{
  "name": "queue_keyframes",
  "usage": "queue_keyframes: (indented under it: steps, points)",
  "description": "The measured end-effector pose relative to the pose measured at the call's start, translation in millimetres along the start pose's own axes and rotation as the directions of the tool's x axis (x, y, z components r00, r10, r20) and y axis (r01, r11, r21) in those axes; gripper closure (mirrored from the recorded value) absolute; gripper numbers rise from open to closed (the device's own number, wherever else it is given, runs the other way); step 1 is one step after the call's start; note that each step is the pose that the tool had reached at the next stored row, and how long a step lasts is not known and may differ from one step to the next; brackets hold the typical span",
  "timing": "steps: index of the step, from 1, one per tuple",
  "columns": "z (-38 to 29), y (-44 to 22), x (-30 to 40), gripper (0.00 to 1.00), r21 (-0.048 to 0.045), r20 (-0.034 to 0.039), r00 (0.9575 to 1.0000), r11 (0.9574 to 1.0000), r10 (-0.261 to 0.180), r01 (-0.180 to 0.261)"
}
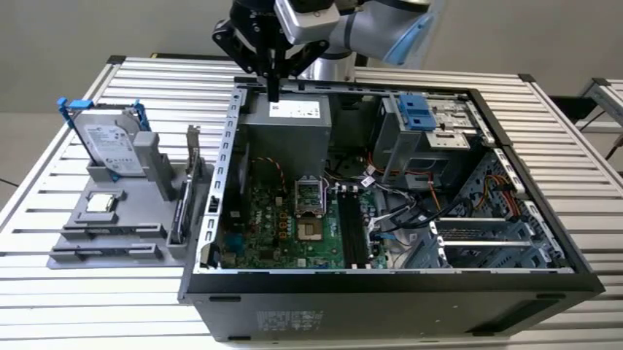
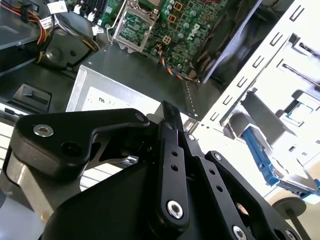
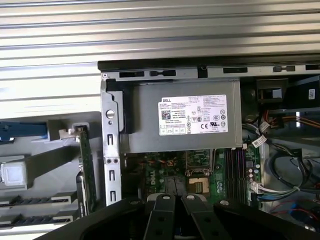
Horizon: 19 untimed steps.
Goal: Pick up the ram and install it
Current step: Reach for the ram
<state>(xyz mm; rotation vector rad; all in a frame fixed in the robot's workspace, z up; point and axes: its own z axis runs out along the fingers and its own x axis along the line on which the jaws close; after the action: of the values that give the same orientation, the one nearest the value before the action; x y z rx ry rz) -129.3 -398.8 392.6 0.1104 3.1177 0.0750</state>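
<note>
In the exterior view my gripper (image 1: pixel 274 93) hangs above the back edge of the open computer case (image 1: pixel 233 146), over the grey power supply (image 1: pixel 284 120). Its fingers point down, pressed together, with nothing visible between them. Both wrist views show the black fingers (image 2: pixel 168 112) (image 3: pixel 175 200) closed over the power supply (image 3: pixel 185 117). A long dark stick that looks like the ram (image 1: pixel 178 215) stands on edge in the grey stand (image 1: pixel 107 240) at the exterior view's left, well away from the gripper. The black memory slots (image 1: pixel 352 230) lie on the green motherboard (image 1: pixel 273 226).
On the stand are also a silver hard drive in a blue frame (image 1: pixel 105 142), a small square chip (image 1: pixel 102 204) and an expansion card with a metal bracket (image 1: pixel 192 149). Cables (image 1: pixel 409 211) and a drive cage (image 1: pixel 428 127) crowd the case's right half. The table is slatted metal (image 1: pixel 58 292).
</note>
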Motion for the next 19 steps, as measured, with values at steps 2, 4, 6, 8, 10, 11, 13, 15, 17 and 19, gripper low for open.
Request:
queue_keyframes:
  steps: [2,4,6,8,10,11,13,15,17,19]
  points:
    - [0.0,0.0,0.3,1.0,0.0,0.0001,1.0,1.0,0.0,0.0]
    - [0.0,-0.1,0.6,1.0,-0.0001,0.0001,1.0,1.0,0.0,0.0]
    - [0.0,-0.1,1.2,1.0,0.0,0.0001,1.0,1.0,0.0,0.0]
    - [0.0,-0.1,1.7,1.0,-0.0001,0.0,1.0,1.0,0.0,0.0]
    - [0.1,-0.2,3.3,1.0,-0.0001,-0.0002,1.0,1.0,0.0,0.0]
    - [0.1,-0.2,3.3,1.0,-0.0001,-0.0002,1.0,1.0,0.0,0.0]
    - [0.1,-0.3,3.4,1.0,0.0,-0.0002,1.0,1.0,0.0,0.0]
    - [0.1,-0.3,3.8,1.0,0.0,-0.0003,1.0,1.0,0.0,0.0]
    - [0.1,-0.3,4.3,1.0,0.0,-0.0003,1.0,1.0,0.0,0.0]
    - [0.1,-0.4,5.2,1.0,0.0,-0.0002,1.0,1.0,0.0,0.0]
